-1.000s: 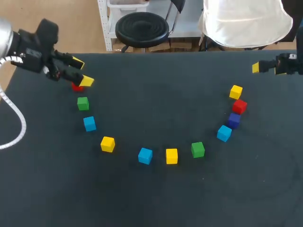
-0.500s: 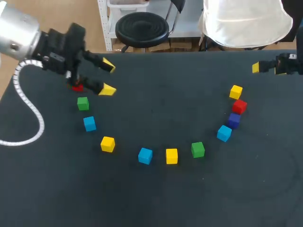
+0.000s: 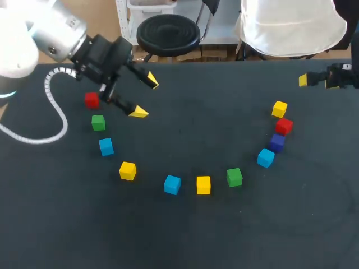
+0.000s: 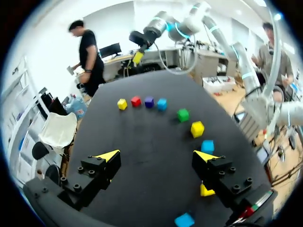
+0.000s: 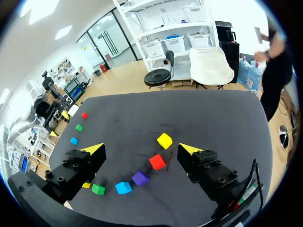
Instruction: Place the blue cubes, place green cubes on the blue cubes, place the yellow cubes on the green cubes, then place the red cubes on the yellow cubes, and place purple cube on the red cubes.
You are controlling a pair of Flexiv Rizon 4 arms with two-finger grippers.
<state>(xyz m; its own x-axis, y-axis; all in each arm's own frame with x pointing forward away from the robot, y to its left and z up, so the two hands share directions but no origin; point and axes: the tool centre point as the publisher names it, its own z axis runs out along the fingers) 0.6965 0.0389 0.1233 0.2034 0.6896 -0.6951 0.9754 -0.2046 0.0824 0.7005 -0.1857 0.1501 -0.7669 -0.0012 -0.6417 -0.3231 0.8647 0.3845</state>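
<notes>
Your left end effector (image 3: 145, 96) hangs over the far left of the worktop (image 3: 185, 235), fingers spread and holding nothing, just right of the left red cube (image 3: 91, 100). Your right end effector (image 3: 317, 81) sits at the far right edge, also spread and empty. All the cubes lie singly in an arc. Nearer than the left red cube come the left green cube (image 3: 98, 122), left blue cube (image 3: 106, 146) and left yellow cube (image 3: 127, 170). Along the near side sit the middle blue cube (image 3: 172, 184), middle yellow cube (image 3: 203, 184) and right green cube (image 3: 234, 177). Going farther up the right, close together, are the right blue cube (image 3: 265, 157), purple cube (image 3: 277, 142), right red cube (image 3: 284, 126) and right yellow cube (image 3: 279, 109).
</notes>
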